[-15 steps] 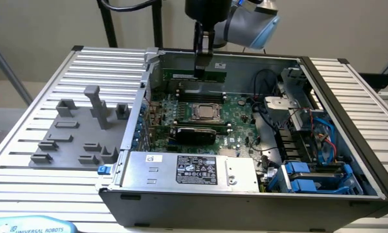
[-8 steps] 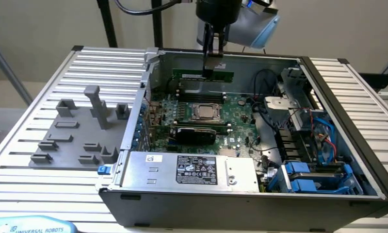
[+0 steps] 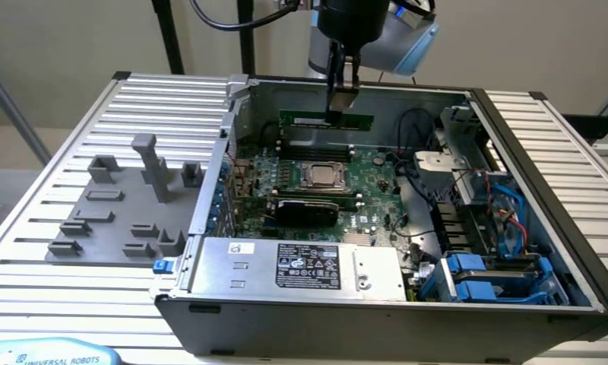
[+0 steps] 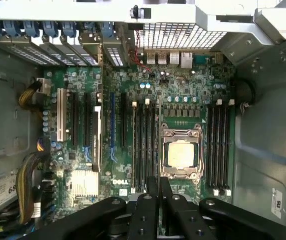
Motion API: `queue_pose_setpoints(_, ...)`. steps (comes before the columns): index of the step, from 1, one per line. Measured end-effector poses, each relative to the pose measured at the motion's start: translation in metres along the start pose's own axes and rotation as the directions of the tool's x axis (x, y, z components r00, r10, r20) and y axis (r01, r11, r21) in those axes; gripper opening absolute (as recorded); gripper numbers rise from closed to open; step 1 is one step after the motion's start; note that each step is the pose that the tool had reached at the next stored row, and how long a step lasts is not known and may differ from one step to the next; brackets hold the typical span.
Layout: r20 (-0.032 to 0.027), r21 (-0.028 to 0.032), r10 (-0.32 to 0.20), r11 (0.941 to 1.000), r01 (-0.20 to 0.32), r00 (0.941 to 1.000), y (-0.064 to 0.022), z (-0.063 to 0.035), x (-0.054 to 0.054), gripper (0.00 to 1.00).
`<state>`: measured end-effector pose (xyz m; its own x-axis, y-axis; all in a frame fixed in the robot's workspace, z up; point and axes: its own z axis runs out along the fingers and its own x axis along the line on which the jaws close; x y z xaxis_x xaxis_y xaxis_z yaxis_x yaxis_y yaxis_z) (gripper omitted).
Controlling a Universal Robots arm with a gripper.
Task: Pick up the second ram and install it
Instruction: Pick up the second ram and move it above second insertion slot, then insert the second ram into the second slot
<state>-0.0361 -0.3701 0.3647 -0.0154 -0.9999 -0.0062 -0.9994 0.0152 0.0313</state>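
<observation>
The second ram (image 3: 309,119), a thin green stick, hangs level above the far end of the open computer case (image 3: 547,190). My gripper (image 3: 340,108) comes down from above and is shut on the stick near its middle. Below it lies the large green motherboard (image 3: 370,199) with the CPU socket (image 3: 324,176). In the wrist view my gripper (image 4: 159,181) points down at the motherboard (image 4: 82,80), and the stick shows edge-on as a thin line (image 4: 159,142) between the black memory slots (image 4: 143,145) and the CPU socket (image 4: 181,152). A second bank of slots (image 4: 218,145) lies past the socket.
On the slatted table at the exterior view's left stand grey plastic holder blocks (image 3: 112,209). A silver power supply (image 3: 304,266) fills the case's near end, with blue drive bays (image 3: 486,277) and cables (image 3: 425,190) toward the exterior view's right. Metal case walls surround the board.
</observation>
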Motion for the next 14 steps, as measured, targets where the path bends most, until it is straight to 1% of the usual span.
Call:
queue_pose_setpoints(2,0.0,0.0016,0.0,1.0,0.0,1.0,-0.0001,0.0011,-0.0002,0.13)
queue_pose_setpoints(14,-0.0005,0.0017,0.0,1.0,0.0,1.0,-0.0002,0.0011,-0.0002,0.13)
